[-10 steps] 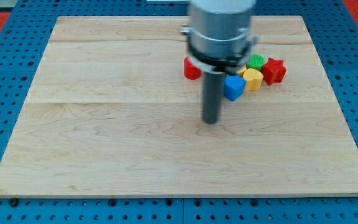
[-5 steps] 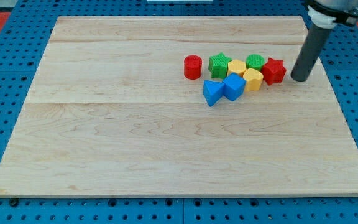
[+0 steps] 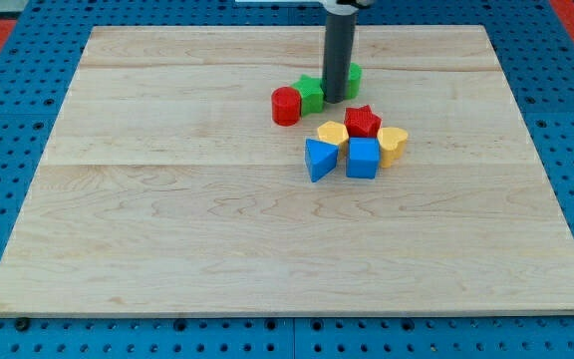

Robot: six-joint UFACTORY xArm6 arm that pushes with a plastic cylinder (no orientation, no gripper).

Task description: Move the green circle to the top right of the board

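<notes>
Tip: my tip (image 3: 334, 99) rests on the wooden board (image 3: 167, 219), above the board's middle, wedged between two green blocks.
Grip: none; the arm ends in a plain dark rod (image 3: 338, 55) that holds nothing and only presses against blocks.
Green circle: the green circle (image 3: 352, 77) sits just to the view's right of the rod, partly hidden behind it and apparently touching it, in the upper middle of the board.
Other green block: a second green block (image 3: 311, 92), its shape unclear, sits just to the view's left of my tip.
Red cylinder: the red cylinder (image 3: 285, 105) touches that green block on its left.
Lower cluster: a red star (image 3: 363, 121), a yellow block (image 3: 332, 133), a yellow heart (image 3: 393, 144), a blue triangle (image 3: 318, 159) and a blue cube (image 3: 363, 158) huddle together just below my tip.
</notes>
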